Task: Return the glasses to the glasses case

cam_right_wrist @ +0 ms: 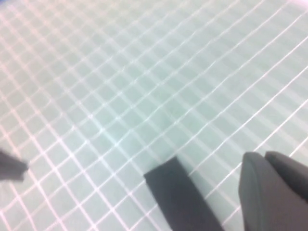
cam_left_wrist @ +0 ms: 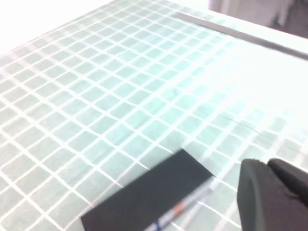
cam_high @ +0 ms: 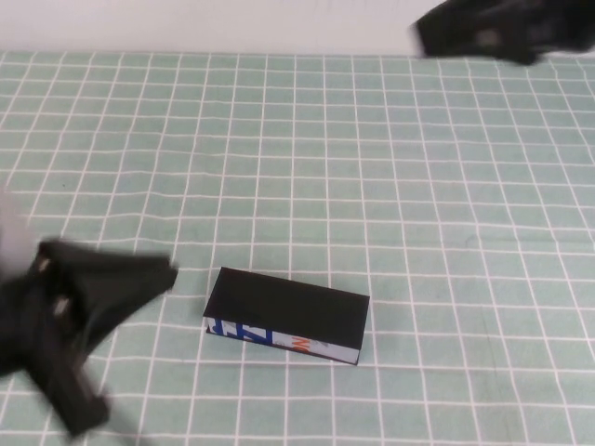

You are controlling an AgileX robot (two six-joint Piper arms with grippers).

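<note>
The glasses case (cam_high: 288,311) is a matte black box lying flat on the checked cloth, lid shut, with its white strip printed blue and orange facing the front. It also shows in the left wrist view (cam_left_wrist: 149,192) and the right wrist view (cam_right_wrist: 180,199). The glasses are not in view. My left gripper (cam_high: 167,272) is shut and empty, hovering just left of the case; it also shows in its own wrist view (cam_left_wrist: 263,166). My right gripper (cam_high: 423,37) is shut and empty, raised over the table's far right, well away from the case; its own wrist view shows it too (cam_right_wrist: 262,158).
A pale green cloth with a white grid (cam_high: 372,167) covers the table up to the white far wall. A dark shape (cam_right_wrist: 9,168) pokes in at the edge of the right wrist view.
</note>
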